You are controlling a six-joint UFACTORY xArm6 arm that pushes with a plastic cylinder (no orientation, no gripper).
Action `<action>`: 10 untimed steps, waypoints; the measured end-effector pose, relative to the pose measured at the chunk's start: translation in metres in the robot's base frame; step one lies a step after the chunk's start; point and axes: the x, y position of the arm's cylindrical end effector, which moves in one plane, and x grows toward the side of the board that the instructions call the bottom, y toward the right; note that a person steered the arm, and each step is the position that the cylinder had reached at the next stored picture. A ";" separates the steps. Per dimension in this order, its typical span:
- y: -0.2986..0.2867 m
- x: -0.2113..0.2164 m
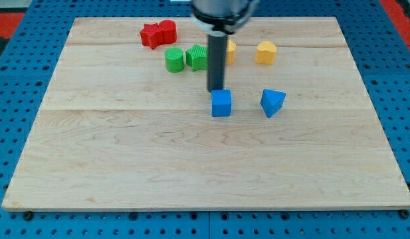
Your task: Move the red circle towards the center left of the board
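Standing just above the blue cube (pixel 221 103), my tip (pixel 216 90), a plain rod with no claw to open, is leaving the red circle (pixel 167 30) well apart, up-left, touching a red star-like block (pixel 150 35).

two red blocks (pixel 158 33), two green blocks (pixel 186 58), two yellow blocks (pixel 265 52), two blue blocks (pixel 221 103)

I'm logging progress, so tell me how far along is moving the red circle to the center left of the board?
Nothing looks done yet: the red circle sits near the view's top, touching the red star-shaped block. In hand: my tip rests just above the blue cube, well right of and below the red pair, not touching them. Left: reach the red circle and push it down to the wooden board's centre left.
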 end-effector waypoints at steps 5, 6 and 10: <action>-0.117 -0.199; -0.029 -0.199; -0.085 -0.137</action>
